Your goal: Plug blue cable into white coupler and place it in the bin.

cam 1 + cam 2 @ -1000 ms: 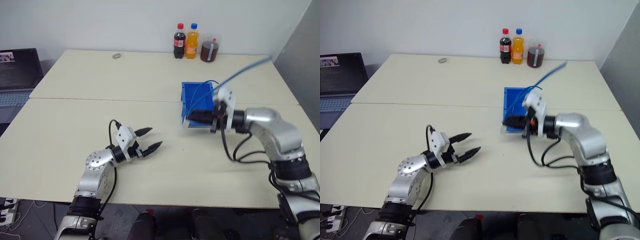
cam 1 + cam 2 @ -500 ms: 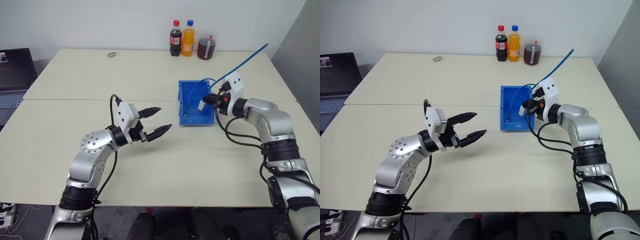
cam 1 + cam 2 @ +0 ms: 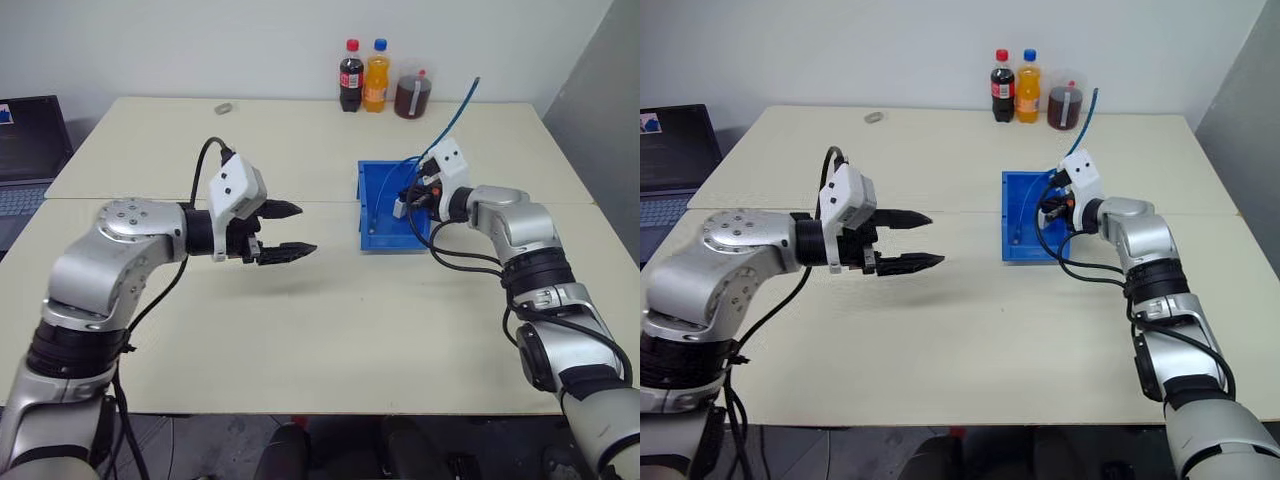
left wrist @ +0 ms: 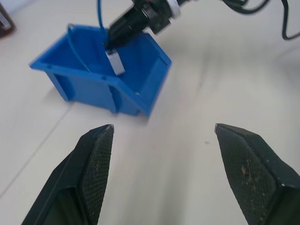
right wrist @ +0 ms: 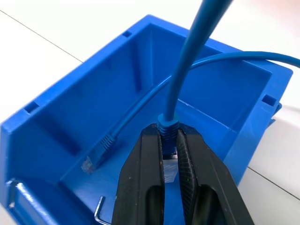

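The bin [image 3: 384,238] stands right of the table's middle. Over it my right gripper [image 5: 167,133] is shut on the blue cable [image 5: 187,61], just behind its plug end. The white coupler [image 4: 115,63] hangs on that end below the fingertips, inside the bin. From the grip the cable [image 3: 458,118] rises up and back. A second blue cable end with a clear plug [image 5: 96,157] lies on the bin floor. My left gripper [image 3: 288,230] hovers open and empty above the table, left of the bin and pointing toward it.
Two soda bottles [image 3: 364,76] and a cup of dark drink [image 3: 413,97] stand at the table's far edge. A small grey object [image 3: 225,107] lies at the far left. A laptop [image 3: 30,140] sits beyond the left edge.
My left arm has lifted its open gripper higher above the table. My right gripper has carried the cable end and coupler from the bin's front lip into the bin.
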`<action>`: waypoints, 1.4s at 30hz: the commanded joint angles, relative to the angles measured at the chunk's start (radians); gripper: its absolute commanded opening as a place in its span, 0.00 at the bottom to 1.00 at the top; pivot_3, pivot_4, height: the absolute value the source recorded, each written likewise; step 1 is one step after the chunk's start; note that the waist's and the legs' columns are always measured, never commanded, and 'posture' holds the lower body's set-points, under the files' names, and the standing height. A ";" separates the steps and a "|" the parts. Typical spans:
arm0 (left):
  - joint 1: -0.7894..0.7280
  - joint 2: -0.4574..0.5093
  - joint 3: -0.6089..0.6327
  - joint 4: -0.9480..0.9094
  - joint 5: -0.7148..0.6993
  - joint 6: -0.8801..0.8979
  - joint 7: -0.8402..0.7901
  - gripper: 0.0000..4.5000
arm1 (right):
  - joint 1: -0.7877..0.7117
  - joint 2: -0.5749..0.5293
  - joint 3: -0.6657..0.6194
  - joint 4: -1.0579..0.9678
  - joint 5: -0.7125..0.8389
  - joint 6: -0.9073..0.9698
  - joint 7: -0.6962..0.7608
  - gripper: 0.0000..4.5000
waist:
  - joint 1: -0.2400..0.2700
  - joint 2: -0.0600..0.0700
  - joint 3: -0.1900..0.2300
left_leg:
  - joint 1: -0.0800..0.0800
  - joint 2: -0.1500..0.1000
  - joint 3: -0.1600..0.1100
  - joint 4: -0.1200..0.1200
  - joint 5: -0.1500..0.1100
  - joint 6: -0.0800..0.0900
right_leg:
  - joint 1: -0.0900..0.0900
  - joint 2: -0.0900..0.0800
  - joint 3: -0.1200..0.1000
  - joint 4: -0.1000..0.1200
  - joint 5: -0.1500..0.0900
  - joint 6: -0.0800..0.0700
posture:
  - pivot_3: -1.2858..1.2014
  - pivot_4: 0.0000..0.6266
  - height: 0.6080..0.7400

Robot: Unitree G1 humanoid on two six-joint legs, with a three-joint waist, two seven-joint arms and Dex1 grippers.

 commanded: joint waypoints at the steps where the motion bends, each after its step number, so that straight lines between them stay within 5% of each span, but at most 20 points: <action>1: -0.046 0.025 0.003 -0.010 -0.015 0.025 -0.036 0.80 | -0.033 -0.004 -0.005 -0.007 0.014 0.012 0.067 0.03 | 0.000 0.000 0.000 | 0.000 0.000 0.000 0.000 0.000 0.000 | 0.000 0.000 0.000 0.000 0.000 0.000 | 0.52 0.24 1.00; 14: -0.026 0.012 -0.004 0.005 0.009 0.000 -0.047 0.80 | -0.076 0.005 -0.002 0.030 -0.016 0.059 0.080 0.03 | -0.007 0.000 0.000 | 0.001 0.000 0.002 0.004 0.000 0.001 | -0.004 0.000 0.002 0.013 -0.001 -0.001 | 0.52 0.24 1.00; 15: -0.027 0.012 0.000 0.004 0.007 0.000 -0.045 0.80 | -0.078 0.006 -0.004 0.033 -0.016 0.060 0.081 0.18 | -0.007 0.000 0.000 | 0.001 0.000 0.002 0.004 0.000 0.001 | -0.004 0.001 0.002 0.013 -0.001 -0.001 | 0.52 0.24 1.00; 31: -0.057 -0.020 -0.009 0.059 0.062 -0.083 -0.027 0.80 | -0.096 0.003 -0.030 -0.040 -0.004 0.099 0.078 0.99 | -0.007 0.000 0.000 | 0.000 0.000 0.002 0.010 0.000 0.001 | -0.004 0.000 0.002 0.015 -0.001 -0.001 | 0.52 0.24 1.00; 42: -0.043 -0.025 -0.010 0.066 0.083 -0.112 -0.025 0.80 | -0.051 -0.081 -0.039 -0.255 0.005 0.180 0.080 1.00 | -0.006 0.000 0.000 | 0.000 0.000 0.001 0.012 -0.002 0.004 | -0.004 0.001 0.002 0.016 -0.001 -0.001 | 0.52 0.24 1.00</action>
